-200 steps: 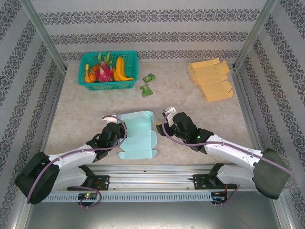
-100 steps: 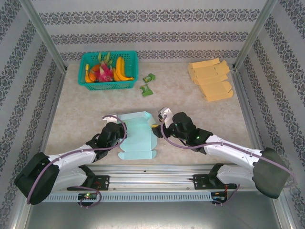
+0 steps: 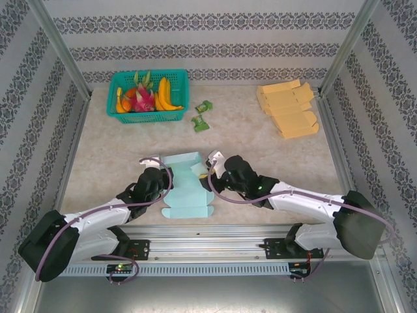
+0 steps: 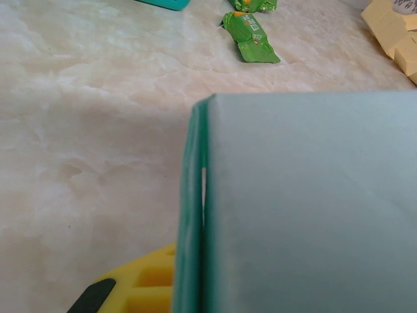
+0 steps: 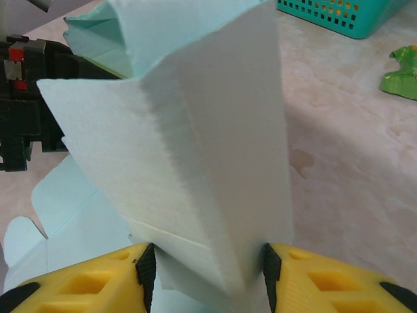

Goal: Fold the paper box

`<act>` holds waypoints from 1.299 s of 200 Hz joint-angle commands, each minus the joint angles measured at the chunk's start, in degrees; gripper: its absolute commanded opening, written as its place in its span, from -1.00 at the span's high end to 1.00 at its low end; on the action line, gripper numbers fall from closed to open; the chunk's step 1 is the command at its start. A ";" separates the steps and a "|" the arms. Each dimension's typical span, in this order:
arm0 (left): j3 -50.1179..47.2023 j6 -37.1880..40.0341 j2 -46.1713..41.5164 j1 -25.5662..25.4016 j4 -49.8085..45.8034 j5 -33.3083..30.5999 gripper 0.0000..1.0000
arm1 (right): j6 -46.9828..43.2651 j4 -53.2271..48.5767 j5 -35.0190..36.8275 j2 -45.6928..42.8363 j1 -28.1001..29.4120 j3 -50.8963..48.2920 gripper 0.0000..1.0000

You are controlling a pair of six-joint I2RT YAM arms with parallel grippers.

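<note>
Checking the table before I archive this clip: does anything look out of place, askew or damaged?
Two green snack packets lie loose on the table beside the fruit basket, not in it. The orange flat boxes at the far right are fanned out unevenly. The paper box is half-folded, with no visible tears.

Swings the right gripper [image 3: 210, 165] leftward over the table [image 3: 260, 140], up against the right side of the paper box [image 3: 186, 190]. Stretches the right arm [image 3: 306, 202] further left with it, elbow pulled in from the table's right edge. Draws the jaws closer together, now astride the box's upright right flap [image 5: 195, 150], with paper meeting both yellow fingers [image 5: 85, 287].
</note>
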 commanded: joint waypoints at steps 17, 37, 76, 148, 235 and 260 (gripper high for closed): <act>0.60 -0.41 -2.38 -1.33 -2.45 -3.78 1.00 | 2.00 2.54 7.32 3.11 1.72 3.53 0.15; 0.54 -0.24 -3.41 -2.51 -3.40 -5.04 1.00 | 3.01 2.48 12.22 4.60 1.96 4.90 0.18; 1.62 -0.16 -3.09 -5.34 -5.70 -9.11 1.00 | 3.13 2.88 15.97 7.67 3.18 7.50 0.21; 5.49 -8.71 -1.24 -9.50 -14.69 -18.40 1.00 | 3.97 4.44 28.54 13.68 5.07 10.64 0.54; 17.12 -30.27 5.98 -19.77 -40.50 -38.30 1.00 | 14.49 -2.49 54.47 18.99 4.57 13.16 0.86; 17.51 -30.02 6.74 -20.13 -39.63 -37.72 1.00 | 13.96 0.41 46.74 18.31 3.48 11.58 0.84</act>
